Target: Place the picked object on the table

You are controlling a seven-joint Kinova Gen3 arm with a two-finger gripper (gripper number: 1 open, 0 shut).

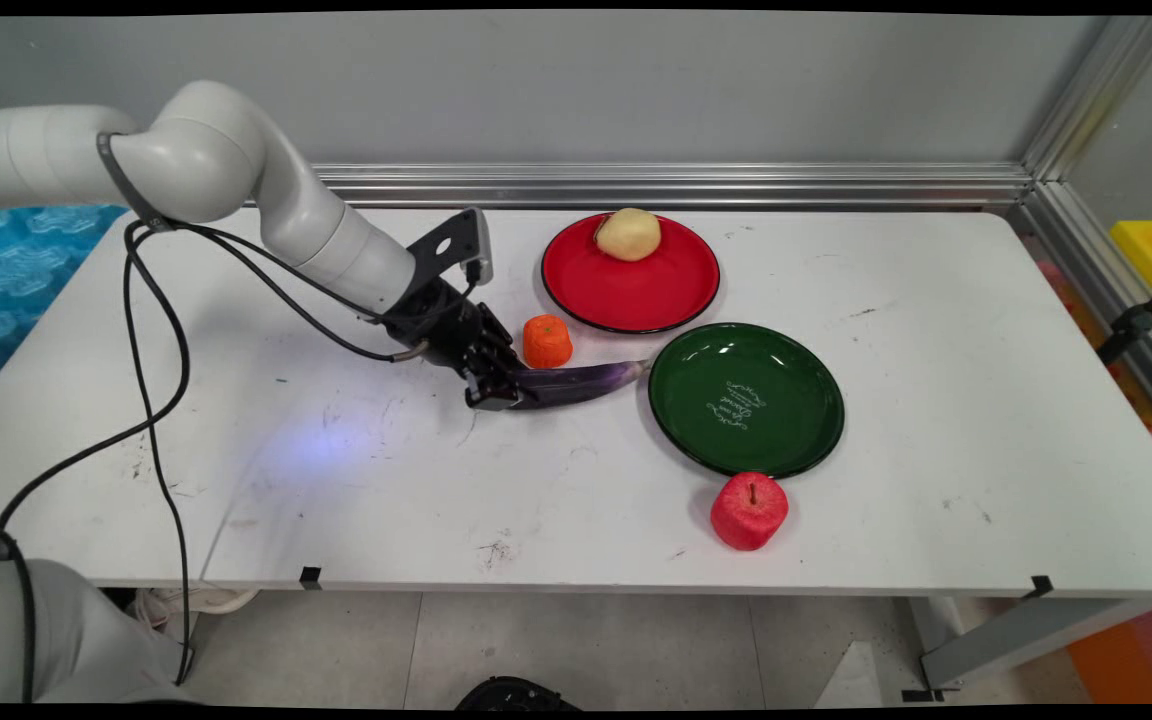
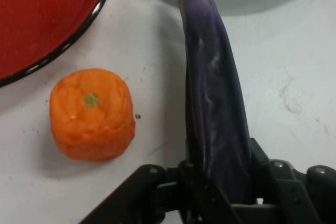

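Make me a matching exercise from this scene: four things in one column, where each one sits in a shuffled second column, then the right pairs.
Things:
1. potato
2. eggplant
3. apple
4. orange

Places:
A. on the white table, just off the near rim of the green plate
B. on the red plate, at its far side
C. lying on the table with one end between the fingers of the end effector
D. on the table beside the red plate's near left rim

Pairs: 1-B, 2-C, 3-A, 4-D
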